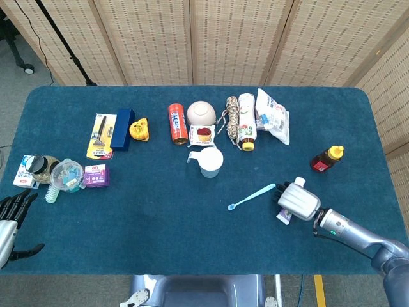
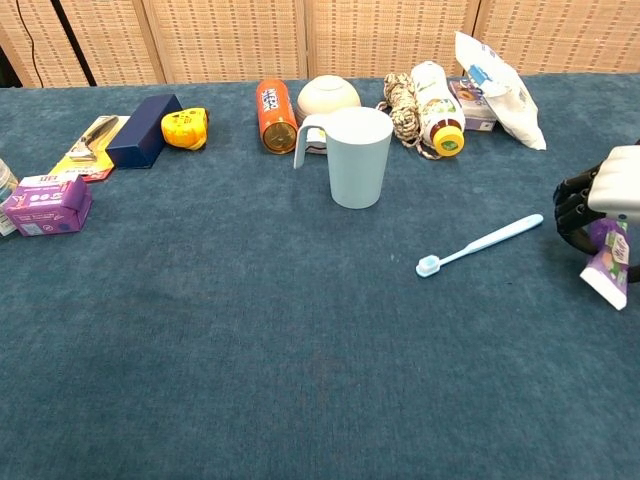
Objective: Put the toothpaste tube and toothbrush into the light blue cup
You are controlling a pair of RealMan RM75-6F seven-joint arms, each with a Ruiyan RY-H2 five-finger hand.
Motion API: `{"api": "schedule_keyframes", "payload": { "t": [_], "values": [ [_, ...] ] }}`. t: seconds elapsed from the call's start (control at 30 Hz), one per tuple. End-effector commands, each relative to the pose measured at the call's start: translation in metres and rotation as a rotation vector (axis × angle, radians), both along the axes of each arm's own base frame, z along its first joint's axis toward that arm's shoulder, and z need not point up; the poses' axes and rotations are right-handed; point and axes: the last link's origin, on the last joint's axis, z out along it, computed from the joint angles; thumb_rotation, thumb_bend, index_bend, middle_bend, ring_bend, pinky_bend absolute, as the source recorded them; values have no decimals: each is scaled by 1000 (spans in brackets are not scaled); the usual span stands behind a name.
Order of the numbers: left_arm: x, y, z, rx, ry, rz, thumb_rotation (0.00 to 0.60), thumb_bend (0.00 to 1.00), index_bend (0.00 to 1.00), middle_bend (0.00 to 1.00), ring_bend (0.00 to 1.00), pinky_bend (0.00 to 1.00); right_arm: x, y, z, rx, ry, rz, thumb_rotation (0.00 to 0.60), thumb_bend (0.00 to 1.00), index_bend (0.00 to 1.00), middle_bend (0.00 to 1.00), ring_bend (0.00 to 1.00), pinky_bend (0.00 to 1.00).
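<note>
A dark teal cloth is spread over the table (image 1: 160,224). The cup (image 2: 359,157) and the toothbrush (image 2: 480,244) are coloured pale blue. The toothpaste tube (image 2: 607,266) is printed in purple and white with a patch of green. The right hand (image 1: 296,199) is cased in silver-grey with black fingers (image 2: 572,206); the left hand (image 1: 11,217) is black-fingered too. An orange can (image 1: 177,123), a yellow tape measure (image 1: 138,129) and a navy box (image 1: 123,129) are seen behind
</note>
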Motion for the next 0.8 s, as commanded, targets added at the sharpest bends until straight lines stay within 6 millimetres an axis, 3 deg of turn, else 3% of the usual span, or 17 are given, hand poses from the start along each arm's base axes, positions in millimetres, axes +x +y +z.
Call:
{"api": "schedule_keyframes", "payload": {
  "t": [0.03,0.23,0.37,0.53,0.8],
  "values": [
    [0,0,0,0,-1,0,600,0,0,0,0,0,1,2,4,-6,-57,-23,600,96,661,556,383,557],
    [0,0,0,-5,-1,-2,600,0,0,0,0,0,6,7,18,-13,-174,-42,600,104,662,556,383,561],
    [1,0,0,-8,-6,-4,600,0,0,0,0,0,20,10,41,-34,-351,-65,600,103,662,556,383,562],
    [1,-1,0,-12,-11,-10,600,0,0,0,0,0,34,10,58,-45,-440,-83,600,103,662,556,383,562],
    [1,-3,3,-12,-24,-17,600,0,0,0,0,0,79,1,80,-68,-583,-103,600,103,662,556,383,562]
  ]
}}
